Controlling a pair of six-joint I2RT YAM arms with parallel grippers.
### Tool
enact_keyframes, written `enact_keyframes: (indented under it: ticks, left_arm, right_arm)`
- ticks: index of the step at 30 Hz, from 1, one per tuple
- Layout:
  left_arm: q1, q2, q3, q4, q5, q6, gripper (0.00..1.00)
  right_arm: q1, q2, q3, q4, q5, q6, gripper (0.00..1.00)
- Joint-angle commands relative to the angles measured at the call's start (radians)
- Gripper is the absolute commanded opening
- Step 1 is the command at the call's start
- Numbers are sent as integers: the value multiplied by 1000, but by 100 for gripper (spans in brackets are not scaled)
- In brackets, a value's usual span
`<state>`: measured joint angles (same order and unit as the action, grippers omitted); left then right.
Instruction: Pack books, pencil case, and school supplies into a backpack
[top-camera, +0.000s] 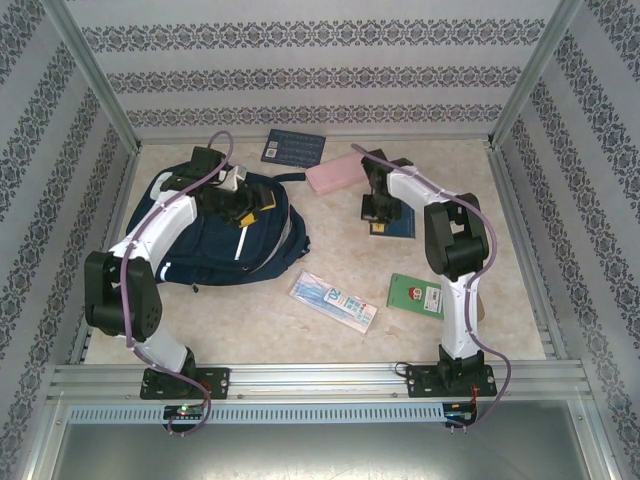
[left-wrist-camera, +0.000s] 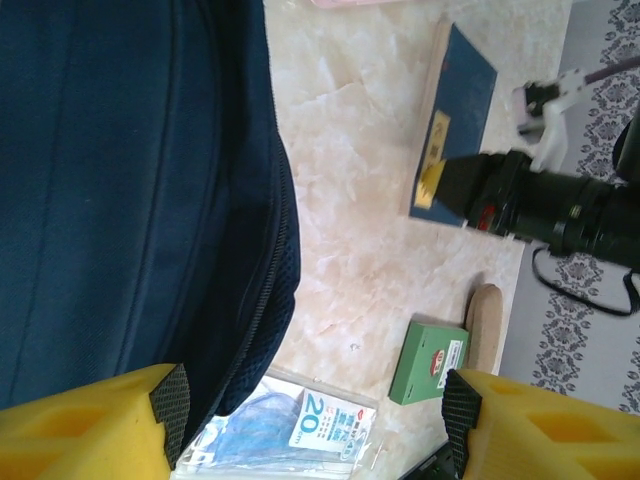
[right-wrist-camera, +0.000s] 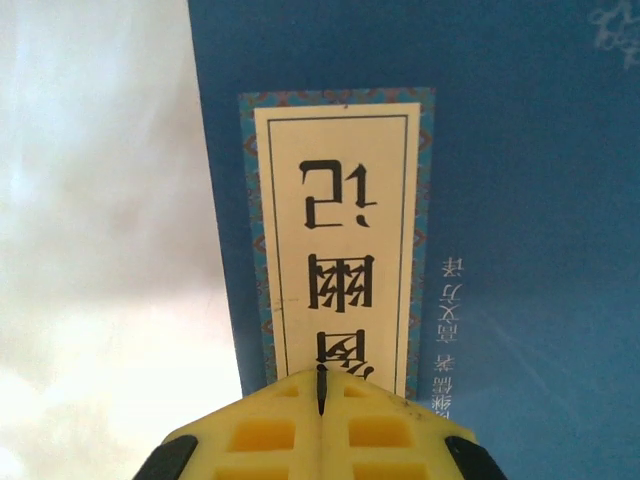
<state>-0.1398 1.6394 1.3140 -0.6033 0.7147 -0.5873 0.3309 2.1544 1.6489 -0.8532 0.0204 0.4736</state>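
The left claw (left-wrist-camera: 316, 412) is seen partly open above the backpack (top-camera: 215, 240), which lies on the left of the table (top-camera: 250, 320). The right claw (right-wrist-camera: 321, 385) is shut, tips pressed together over the label of a dark blue book (right-wrist-camera: 520, 200); contact cannot be told. The pencil case (top-camera: 335, 175) and school supplies packet (top-camera: 333, 302) are left lying on the table.

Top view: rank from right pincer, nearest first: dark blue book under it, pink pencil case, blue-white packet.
1. dark blue book: directly under the right pincer.
2. pink pencil case: farther back, to its left.
3. blue-white packet: toward the near edge, leftward.
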Motion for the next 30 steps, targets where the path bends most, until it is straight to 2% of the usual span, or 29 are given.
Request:
enact_keyframes:
  ticks: [1,7,12,17,23,28,30]
  left_arm:
    - [-32,30,40,36,37,10,70]
    - [-103,105,84,56,11,-12,69]
    - [-193,160,105,120,-57,-75,67]
    - [-294,248,141,152,-144,-125,57]
    - [-392,359,199,161,-238,-154,37]
    - [-445,443,259,151,-271,-159,22]
    - [-459,471,286,137,-284,-152,20]
  right_arm:
    - [77,-48,-103,-30,-43,48,0]
    - [206,-132,-195,18,-90,149,0]
    - [211,-211,-218,65,-111,166,0]
    - [138,-321,-278,155,-140,114,16]
    - [20,-417,-450,328,-210,89,33]
    - [-54,-419,-536,423,-273,74,35]
    - [-75,-421,-559,448,-278,69,36]
